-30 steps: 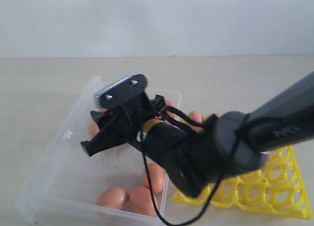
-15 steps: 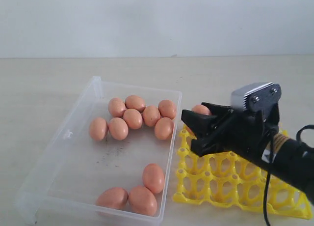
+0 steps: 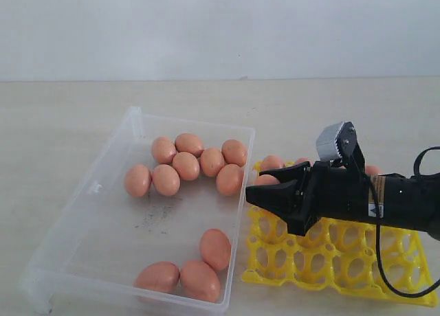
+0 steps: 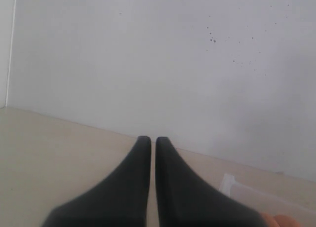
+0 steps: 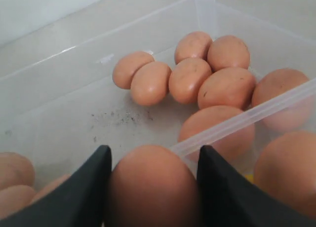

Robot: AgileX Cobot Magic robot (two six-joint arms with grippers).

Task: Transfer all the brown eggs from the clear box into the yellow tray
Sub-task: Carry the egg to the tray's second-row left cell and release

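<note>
My right gripper (image 5: 154, 153) is shut on a brown egg (image 5: 150, 187), which fills the gap between its black fingers. In the exterior view that gripper (image 3: 267, 196) hangs low over the left edge of the yellow tray (image 3: 330, 269), right beside the wall of the clear box (image 3: 103, 213). Several brown eggs (image 3: 185, 165) cluster at the box's far end and three more (image 3: 199, 278) lie at its near end. A few eggs (image 3: 272, 163) sit in the tray's far cups, partly hidden by the arm. My left gripper (image 4: 148, 139) is shut and empty, away from the box.
The box's clear rim (image 5: 247, 119) runs just ahead of the held egg. Dark smudges (image 3: 157, 218) mark the box floor. A black cable (image 3: 385, 275) loops from the right arm over the tray. A white wall stands behind the beige table (image 3: 344, 110).
The right arm swung from above the box to the right and dropped low over the tray's left edge, egg still gripped. The eggs in the box stayed put.
</note>
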